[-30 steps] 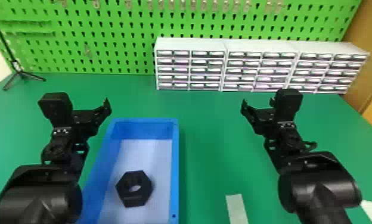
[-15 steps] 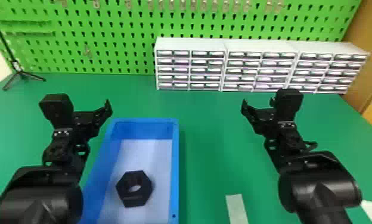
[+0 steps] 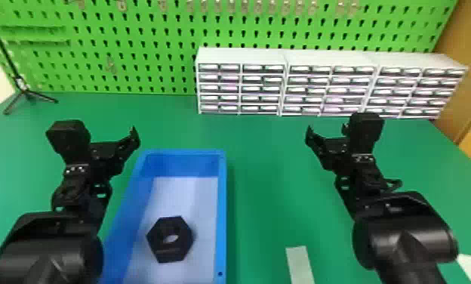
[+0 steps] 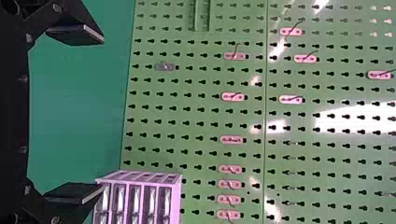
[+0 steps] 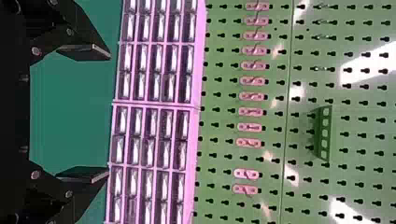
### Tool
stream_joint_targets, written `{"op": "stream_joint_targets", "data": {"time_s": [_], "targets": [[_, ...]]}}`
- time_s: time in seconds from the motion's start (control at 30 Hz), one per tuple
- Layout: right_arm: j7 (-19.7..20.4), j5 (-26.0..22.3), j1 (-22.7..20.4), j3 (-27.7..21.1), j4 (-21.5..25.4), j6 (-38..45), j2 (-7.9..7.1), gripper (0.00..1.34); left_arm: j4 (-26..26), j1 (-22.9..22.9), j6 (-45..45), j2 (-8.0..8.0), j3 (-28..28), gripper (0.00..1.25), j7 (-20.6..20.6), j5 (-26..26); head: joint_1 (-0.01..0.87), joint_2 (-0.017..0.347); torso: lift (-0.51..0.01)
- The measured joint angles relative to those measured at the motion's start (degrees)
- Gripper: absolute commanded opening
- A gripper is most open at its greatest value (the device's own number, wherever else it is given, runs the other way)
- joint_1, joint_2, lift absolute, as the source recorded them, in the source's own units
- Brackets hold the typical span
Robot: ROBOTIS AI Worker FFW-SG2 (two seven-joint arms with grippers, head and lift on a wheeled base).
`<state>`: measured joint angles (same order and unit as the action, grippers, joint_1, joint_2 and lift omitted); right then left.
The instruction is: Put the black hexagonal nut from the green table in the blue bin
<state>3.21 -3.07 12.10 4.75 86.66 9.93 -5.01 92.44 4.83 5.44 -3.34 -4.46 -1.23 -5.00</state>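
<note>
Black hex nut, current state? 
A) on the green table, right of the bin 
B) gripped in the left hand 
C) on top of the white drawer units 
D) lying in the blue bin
D: the nut lies on the pale floor of the blue bin, inside its walls.

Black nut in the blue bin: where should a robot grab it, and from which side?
Probably across two opposite flat sides, coming straight down. The nut lies flat with its hole facing up, its straight outer sides give fingers parallel faces, and the walls of the bin would hinder a sideways approach.
</note>
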Motion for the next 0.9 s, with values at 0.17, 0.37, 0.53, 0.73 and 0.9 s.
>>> {"op": "stream_joint_targets", "data": {"time_s": [0.17,0.37,0.53,0.73,0.9], "targets": [[0.0,0.0,0.0,0.1,0.0,0.0,-0.01,0.94,0.0,0.0,0.0,0.00,0.0,1.08,0.0,0.1,0.683,0.028,-0.096],[0.0,0.0,0.0,0.1,0.0,0.0,-0.12,0.94,0.0,0.0,0.0,0.00,0.0,1.08,0.0,0.5,0.683,0.028,-0.096],[0.0,0.0,-0.1,0.1,0.0,0.0,-0.35,0.94,0.0,-0.1,0.0,0.00,0.0,1.08,0.0,0.7,0.683,0.028,-0.096],[0.0,-0.1,-0.1,0.1,0.0,0.0,-0.44,0.94,0.0,-0.1,0.1,0.00,0.0,1.08,0.0,1.0,0.683,0.028,-0.096],[0.0,-0.1,-0.2,0.0,0.0,0.0,-0.52,0.94,0.0,-0.1,0.1,0.00,0.2,1.08,0.0,1.0,0.683,0.028,-0.096]]}}
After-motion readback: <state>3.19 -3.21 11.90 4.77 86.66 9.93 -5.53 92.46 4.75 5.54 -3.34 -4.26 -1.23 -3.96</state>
